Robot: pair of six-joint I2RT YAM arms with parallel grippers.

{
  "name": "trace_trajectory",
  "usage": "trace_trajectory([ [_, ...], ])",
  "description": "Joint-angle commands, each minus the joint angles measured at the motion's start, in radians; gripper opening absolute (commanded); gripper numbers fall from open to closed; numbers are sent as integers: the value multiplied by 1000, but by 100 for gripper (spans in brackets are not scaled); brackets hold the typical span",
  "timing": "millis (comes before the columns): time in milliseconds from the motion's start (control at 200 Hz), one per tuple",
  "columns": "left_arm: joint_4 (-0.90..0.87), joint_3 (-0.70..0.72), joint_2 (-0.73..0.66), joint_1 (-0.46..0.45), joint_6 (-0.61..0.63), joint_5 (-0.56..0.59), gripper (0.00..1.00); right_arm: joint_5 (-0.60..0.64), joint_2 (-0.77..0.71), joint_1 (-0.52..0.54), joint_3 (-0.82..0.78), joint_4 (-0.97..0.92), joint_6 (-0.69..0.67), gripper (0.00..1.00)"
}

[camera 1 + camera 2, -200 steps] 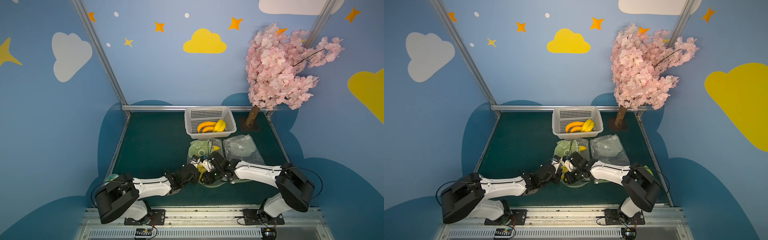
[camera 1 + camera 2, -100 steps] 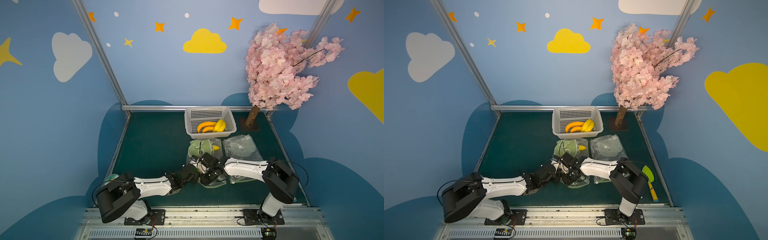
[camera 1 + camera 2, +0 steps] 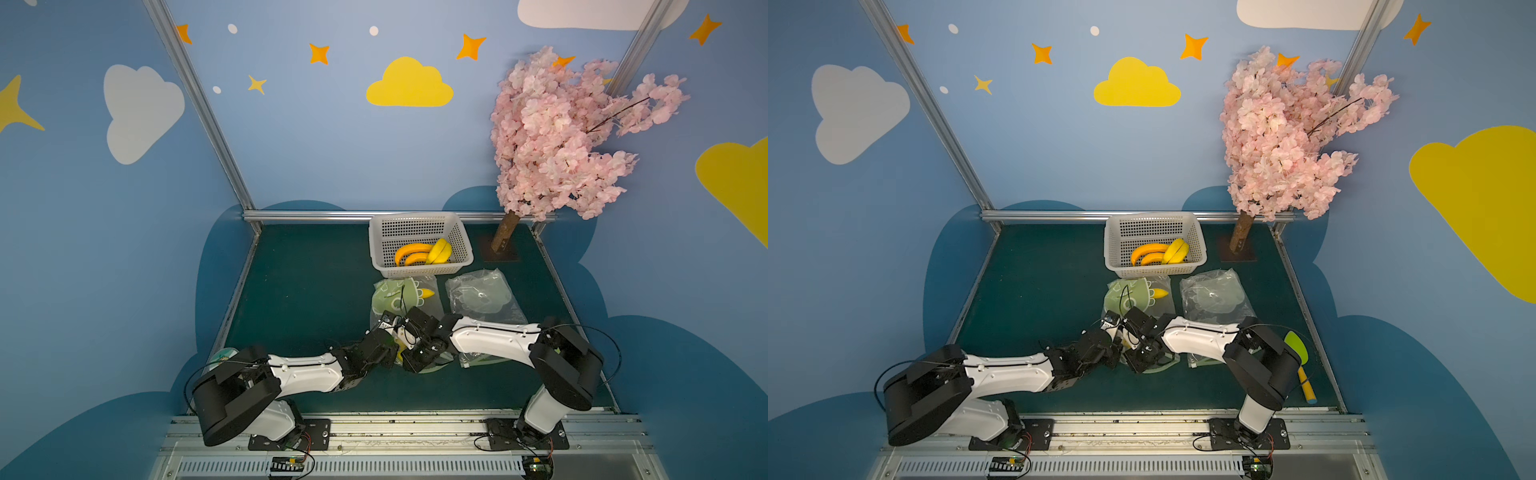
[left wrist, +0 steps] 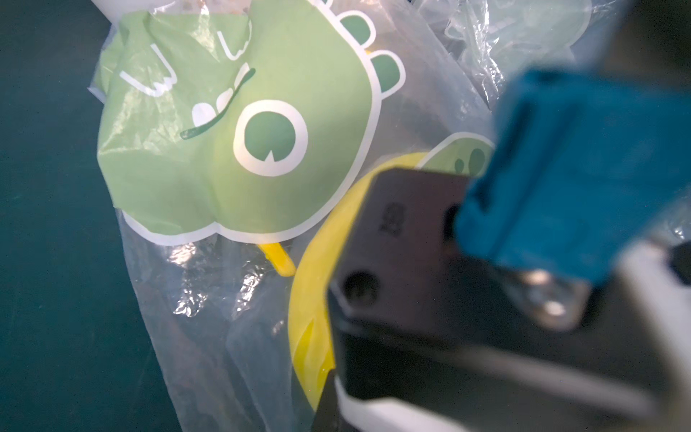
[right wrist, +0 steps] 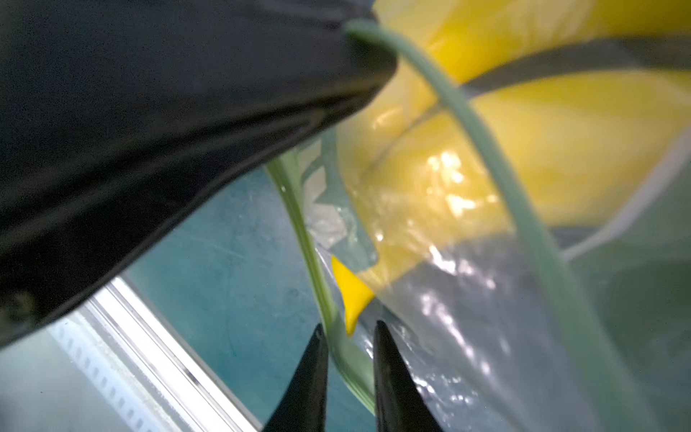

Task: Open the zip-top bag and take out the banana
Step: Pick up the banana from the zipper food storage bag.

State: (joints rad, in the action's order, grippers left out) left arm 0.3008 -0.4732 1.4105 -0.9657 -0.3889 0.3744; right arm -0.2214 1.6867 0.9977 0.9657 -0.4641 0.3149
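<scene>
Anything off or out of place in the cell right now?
One stray: a green spatula with a yellow handle lies partly behind the right arm, unrelated to the task. Nothing looks spilled or broken.

Yellow banana, green dinosaur-print bag

The banana lies inside the clear dinosaur-print bag, partly behind a blurred black block.
</scene>
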Motion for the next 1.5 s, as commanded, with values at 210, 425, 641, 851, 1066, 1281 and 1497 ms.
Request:
trace_trajectory([
  [210,-9,23,-7,-5,-9,-24,3,-12,-140,-36,-48,49,21,40],
  [425,-10,15,5,-7,-8,-25,3,33,-142,-7,-37,14,38,42],
  [641,-10,18,-5,-7,-14,-25,3,68,-82,0,-14,12,50,40],
  [851,-10,15,-3,-8,-12,-29,3,71,-35,-1,19,48,66,39],
  [1066,-6,17,-3,-11,-16,-25,3,58,-13,1,17,76,79,39],
  [1281,-4,17,-5,-13,-20,-28,3,78,24,-1,32,73,89,33],
  [1497,-4,31,-19,-13,-21,-23,3,74,46,0,46,67,82,24],
])
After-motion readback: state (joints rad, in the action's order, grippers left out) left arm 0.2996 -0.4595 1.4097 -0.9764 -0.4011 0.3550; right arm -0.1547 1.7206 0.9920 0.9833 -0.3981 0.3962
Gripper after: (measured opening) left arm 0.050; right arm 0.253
